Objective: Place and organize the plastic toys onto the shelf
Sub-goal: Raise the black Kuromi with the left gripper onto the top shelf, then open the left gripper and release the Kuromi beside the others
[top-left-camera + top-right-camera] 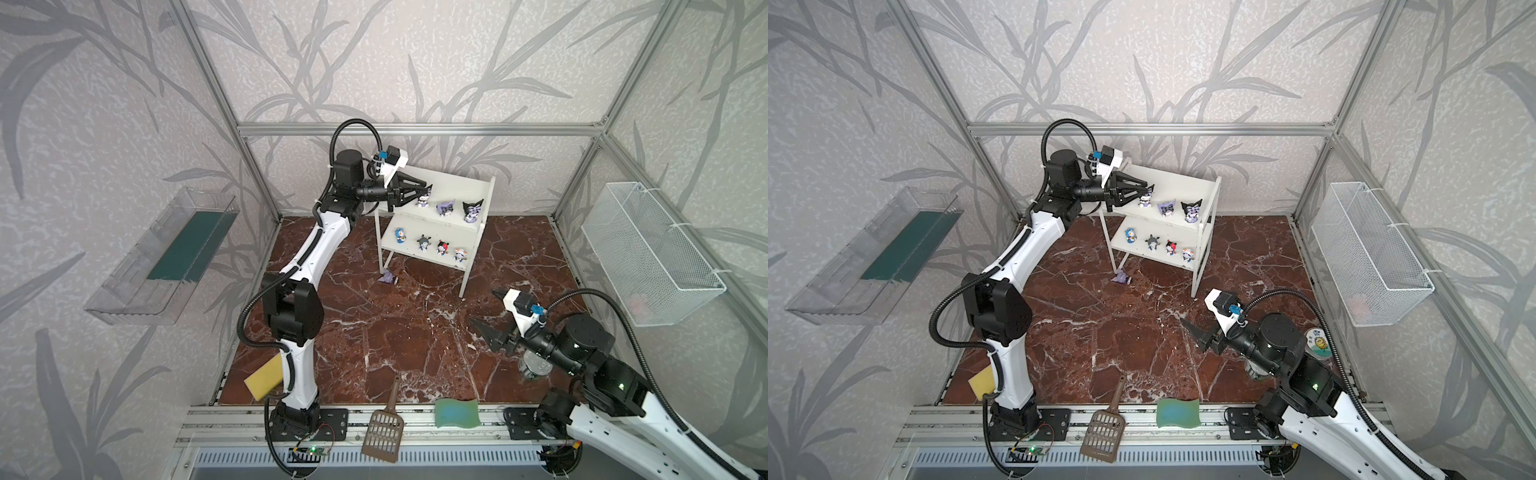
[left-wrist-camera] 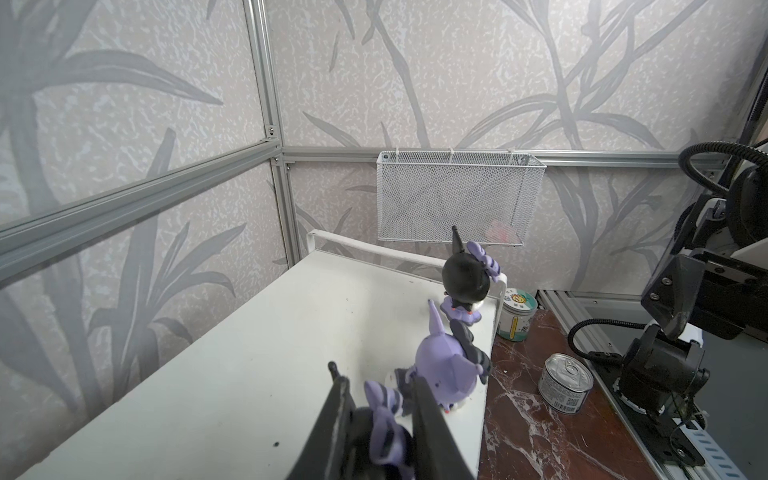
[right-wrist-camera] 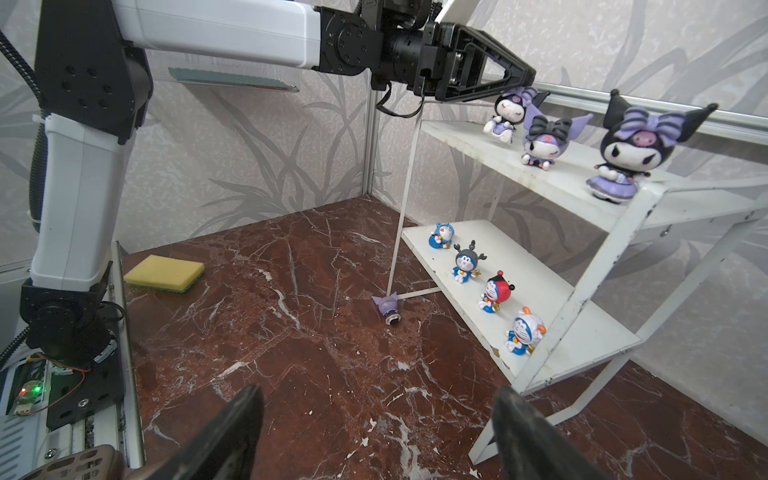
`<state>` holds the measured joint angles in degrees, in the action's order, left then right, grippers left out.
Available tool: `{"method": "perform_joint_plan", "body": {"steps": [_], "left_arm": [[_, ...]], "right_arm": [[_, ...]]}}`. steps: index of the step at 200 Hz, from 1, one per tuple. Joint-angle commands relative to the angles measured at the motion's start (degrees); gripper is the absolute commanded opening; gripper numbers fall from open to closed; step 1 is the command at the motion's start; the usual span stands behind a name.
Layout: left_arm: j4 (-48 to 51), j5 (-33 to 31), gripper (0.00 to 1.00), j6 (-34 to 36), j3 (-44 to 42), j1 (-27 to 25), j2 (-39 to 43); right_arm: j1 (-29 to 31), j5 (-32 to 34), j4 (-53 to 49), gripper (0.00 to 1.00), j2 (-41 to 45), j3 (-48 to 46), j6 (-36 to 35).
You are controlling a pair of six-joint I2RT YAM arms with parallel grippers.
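Black jester-eared plastic figurine (image 1: 423,200) clamped in left gripper (image 1: 428,190) at white two-tier shelf (image 1: 486,199); six shelved, one purple toy (image 1: 387,277) floored; right gripper (image 3: 376,399) agape, empty.

The shelf (image 1: 453,183) is white, and its upper board shows the pale-faced toy (image 3: 508,111) with a striped purple bow, the purple-eared toy (image 3: 544,141) with a black bow, and the black-headed toy (image 3: 631,149) with a striped purple bow and purple dress. The lower board shows four blue-and-white figures: the blue-headed toy (image 3: 441,235), the grey-headed toy (image 3: 467,262), the red-and-black-headed toy (image 3: 496,291) and the white-headed toy (image 3: 524,330). The worktop (image 1: 395,332) is red-brown marble pattern with white veins; the purple toy (image 3: 388,309) is plain purple, the sponge (image 3: 164,272) yellow over green, the scoop (image 1: 383,434) brown, the basket (image 1: 648,253) white mesh.
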<state>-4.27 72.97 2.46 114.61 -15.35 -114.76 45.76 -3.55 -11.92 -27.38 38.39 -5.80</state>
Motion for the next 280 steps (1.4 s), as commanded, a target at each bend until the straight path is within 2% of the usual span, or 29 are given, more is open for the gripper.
{"method": "perform_joint_plan", "body": {"steps": [1,51,133,157,187,192,195,218,238,264,280], "left_arm": [[-0.5,-0.4,0.2,1.7,-0.8,-0.3,2.3],[0.3,-1.8,0.27,4.2,-4.1,-0.8,4.4],[1.3,-3.0,0.5,6.4,-6.5,-1.3,6.0],[0.8,-3.6,0.66,6.3,-6.8,-1.5,6.4],[1.0,-5.0,0.78,6.8,-6.8,-1.4,7.6],[1.2,-5.4,0.96,7.0,-6.8,-1.4,7.9],[1.3,-5.8,0.99,7.1,-6.8,-1.4,8.2],[2.7,-8.3,0.99,8.8,-8.7,-0.9,11.2],[3.2,-11.1,0.99,9.5,-13.3,-0.2,16.3],[6.8,-17.2,0.99,9.7,-21.0,0.8,24.8],[9.0,-22.5,0.99,9.4,-26.9,1.0,30.6]], "right_arm": [[-0.2,-0.7,0.5,0.85,0.9,-0.5,0.4],[-0.2,-0.8,0.8,0.85,0.8,-0.8,0.3],[-0.3,-1.2,1.1,0.85,0.8,-1.2,0.4],[-0.4,-1.4,1.3,0.85,0.8,-1.2,0.5],[-0.4,-2.1,1.7,0.85,0.6,-1.5,0.7],[-0.4,-2.2,1.7,0.85,0.4,-1.5,0.8],[-0.4,-2.4,1.7,0.85,0.4,-1.4,0.8],[-0.4,-2.7,2.0,0.85,-1.2,-1.6,1.7],[-0.4,-6.3,5.3,0.85,-5.1,-4.1,3.9],[-0.3,-10.0,19.4,0.85,-11.9,-11.9,7.9],[0.2,-11.1,29.9,0.85,-19.2,-15.8,8.8]]}}
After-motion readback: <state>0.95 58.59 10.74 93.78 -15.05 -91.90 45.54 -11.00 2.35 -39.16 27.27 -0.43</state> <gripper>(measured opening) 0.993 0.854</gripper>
